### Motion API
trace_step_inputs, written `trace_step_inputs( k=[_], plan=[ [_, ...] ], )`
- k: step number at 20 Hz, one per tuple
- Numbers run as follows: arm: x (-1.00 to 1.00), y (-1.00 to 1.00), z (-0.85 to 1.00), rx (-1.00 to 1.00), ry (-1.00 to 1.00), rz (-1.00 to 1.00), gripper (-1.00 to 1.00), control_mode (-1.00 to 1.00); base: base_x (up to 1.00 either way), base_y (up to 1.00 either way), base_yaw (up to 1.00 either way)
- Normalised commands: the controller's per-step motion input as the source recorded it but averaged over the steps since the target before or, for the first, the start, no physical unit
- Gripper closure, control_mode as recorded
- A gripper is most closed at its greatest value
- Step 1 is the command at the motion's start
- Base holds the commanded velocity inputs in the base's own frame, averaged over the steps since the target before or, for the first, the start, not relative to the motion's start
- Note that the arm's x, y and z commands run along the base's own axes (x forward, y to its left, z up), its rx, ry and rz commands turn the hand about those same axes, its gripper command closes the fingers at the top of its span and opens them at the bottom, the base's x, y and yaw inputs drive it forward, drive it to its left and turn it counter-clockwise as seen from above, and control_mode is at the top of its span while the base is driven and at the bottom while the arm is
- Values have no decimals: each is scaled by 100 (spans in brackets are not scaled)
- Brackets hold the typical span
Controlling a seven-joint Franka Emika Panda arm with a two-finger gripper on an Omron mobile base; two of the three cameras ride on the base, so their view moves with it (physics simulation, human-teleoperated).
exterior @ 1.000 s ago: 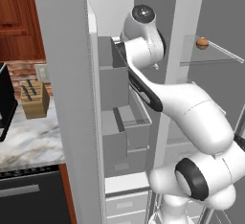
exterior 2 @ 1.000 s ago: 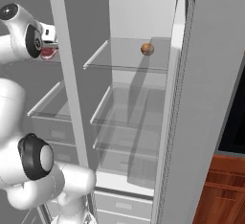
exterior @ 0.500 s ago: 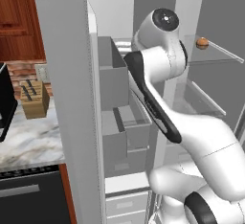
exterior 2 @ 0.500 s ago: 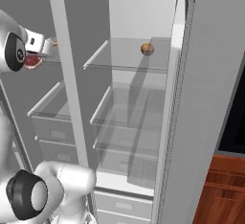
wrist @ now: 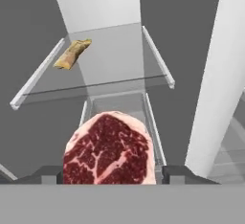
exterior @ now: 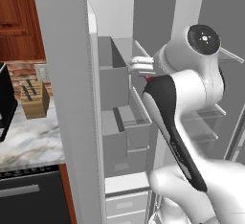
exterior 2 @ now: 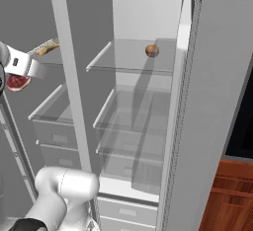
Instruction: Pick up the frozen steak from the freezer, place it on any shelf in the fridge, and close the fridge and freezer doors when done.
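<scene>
Two dark fingertips flank your steak, one at each side of the slab, so your gripper looks closed on it, out in front of the freezer. A tan packet lies on the glass shelf beyond; rightward, an orange-brown ball sits on the fridge's top pane

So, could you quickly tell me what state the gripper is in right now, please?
Gripper: closed on the frozen steak, which sits between its two fingertips.
</scene>
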Motion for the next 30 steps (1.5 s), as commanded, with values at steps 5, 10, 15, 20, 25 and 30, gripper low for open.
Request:
trace_step_inputs(
  k=[5,10,15,20,25,30],
  plan=[
    [-100,-99,0,0,-2,-14,100,-100,0,0,0],
    [-67,-100,0,-1,0,-17,100,-100,0,0,0],
    [47,-99,4,-4,0,-15,100,-100,0,0,0],
    [100,-66,13,0,0,-1,100,-100,0,0,0],
    [100,-20,2,-1,-1,7,100,-100,0,0,0],
    [97,-32,0,0,0,11,100,-100,0,0,0]
  ],
)
